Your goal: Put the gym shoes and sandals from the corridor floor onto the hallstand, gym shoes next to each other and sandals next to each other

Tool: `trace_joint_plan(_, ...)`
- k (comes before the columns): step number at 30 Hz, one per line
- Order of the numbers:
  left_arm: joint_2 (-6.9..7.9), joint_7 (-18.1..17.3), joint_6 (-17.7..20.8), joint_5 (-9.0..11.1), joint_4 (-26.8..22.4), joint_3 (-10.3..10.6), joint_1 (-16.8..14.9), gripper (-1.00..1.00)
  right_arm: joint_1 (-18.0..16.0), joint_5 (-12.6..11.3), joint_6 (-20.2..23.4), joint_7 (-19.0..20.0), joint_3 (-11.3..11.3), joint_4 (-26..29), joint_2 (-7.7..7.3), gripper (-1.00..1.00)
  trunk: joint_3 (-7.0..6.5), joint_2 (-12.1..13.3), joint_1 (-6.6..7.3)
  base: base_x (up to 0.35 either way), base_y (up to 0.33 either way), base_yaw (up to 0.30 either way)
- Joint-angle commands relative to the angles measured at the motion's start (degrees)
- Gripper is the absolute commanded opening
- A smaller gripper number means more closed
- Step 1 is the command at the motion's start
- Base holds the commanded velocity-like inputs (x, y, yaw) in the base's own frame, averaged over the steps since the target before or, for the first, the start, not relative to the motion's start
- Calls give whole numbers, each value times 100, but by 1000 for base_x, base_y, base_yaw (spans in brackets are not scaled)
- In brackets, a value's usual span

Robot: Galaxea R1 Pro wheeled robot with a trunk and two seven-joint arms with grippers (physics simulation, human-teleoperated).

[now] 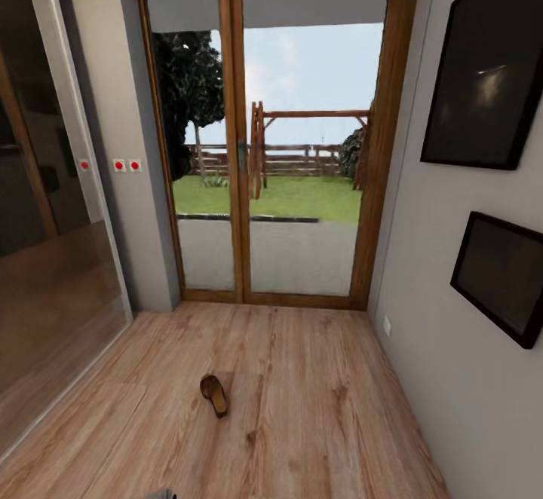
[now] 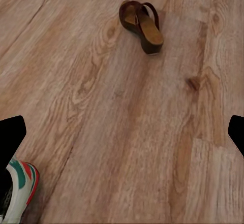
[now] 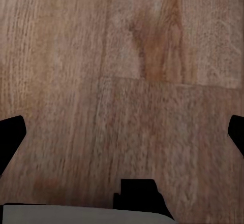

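One dark brown sandal [image 1: 213,396] lies on the wood-plank corridor floor [image 1: 317,408], in front of the glass door; it is seen closer in the left wrist view as a sandal [image 2: 142,26] with a tan footbed. The toe of a white gym shoe [image 2: 18,191] with green and red sole pokes in beside the left gripper [image 2: 122,132], which is open over bare floor, its black fingers [image 2: 12,135] far apart. The right gripper [image 3: 122,135] is open too, above bare planks [image 3: 127,56]. The hallstand, the other sandal and the other gym shoe are out of view.
A wood-framed glass door [image 1: 302,145] closes the corridor's far end. A mirrored sliding panel [image 1: 53,258] runs along the left. On the right wall [image 1: 452,378] hang two dark pictures [image 1: 486,62]. A pale grey edge with a black part [image 3: 76,215] lies below the right gripper.
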State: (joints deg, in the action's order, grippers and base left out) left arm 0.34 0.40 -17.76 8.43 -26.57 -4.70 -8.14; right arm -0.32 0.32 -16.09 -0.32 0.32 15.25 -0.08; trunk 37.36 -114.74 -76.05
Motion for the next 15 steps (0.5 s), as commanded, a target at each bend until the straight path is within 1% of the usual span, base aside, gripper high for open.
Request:
trace_joint_plan(1,1,4,-17,39,3,9,-3,100,-3,3,-17,-3,3,-4,-1,100,6,-2,-3,347,-113,0)
trace_joint_plan(11,1,4,-17,39,3,10,-3,100,-3,3,-17,-3,3,-4,-1,100,6,-2,-3,333,-153,0)
trace_joint_plan(15,1,4,-17,39,3,11,-3,100,-3,3,-17,-3,3,-4,-1,100,6,-2,-3,240,-144,49)
